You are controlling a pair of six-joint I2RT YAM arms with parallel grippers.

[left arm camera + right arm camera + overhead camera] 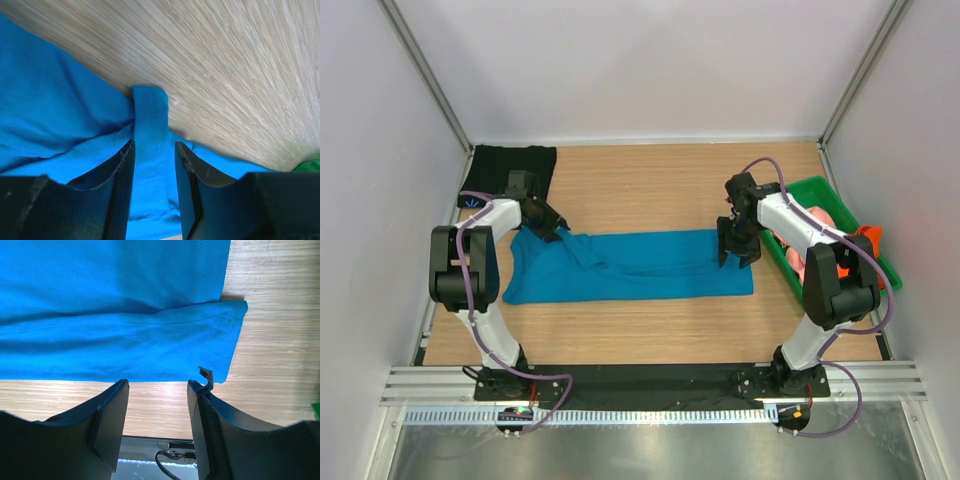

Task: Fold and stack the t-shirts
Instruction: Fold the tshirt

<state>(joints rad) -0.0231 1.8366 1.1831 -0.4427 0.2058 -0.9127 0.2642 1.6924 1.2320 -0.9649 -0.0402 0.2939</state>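
**Teal-blue t-shirt** (630, 268): a long band across the middle of the frame. It appears folded lengthwise and is wrinkled toward its upper-left corner.

**Left claw** (154, 150): at that corner, partly open, with a narrow fold of cloth between its jaws, not yet pinched.

**Right claw** (157, 385): at the shirt's right end. Its jaws are well apart and hold nothing, and the cloth edge lies just beyond its fingertips.

**Probable hazard:** if only one end is gripped, a pull from the left would likely drag the whole shirt and spoil the fold. A thin pinch may also slip.

**Other shirts:** the black t-shirt (510, 163) is at upper left. The pink t-shirt (819, 214) and orange t-shirt (868, 238) are in the green tray (810, 185) at right.

**Surface and room:** a wood-grain table (650, 190), enclosed by plain white walls (640, 70).
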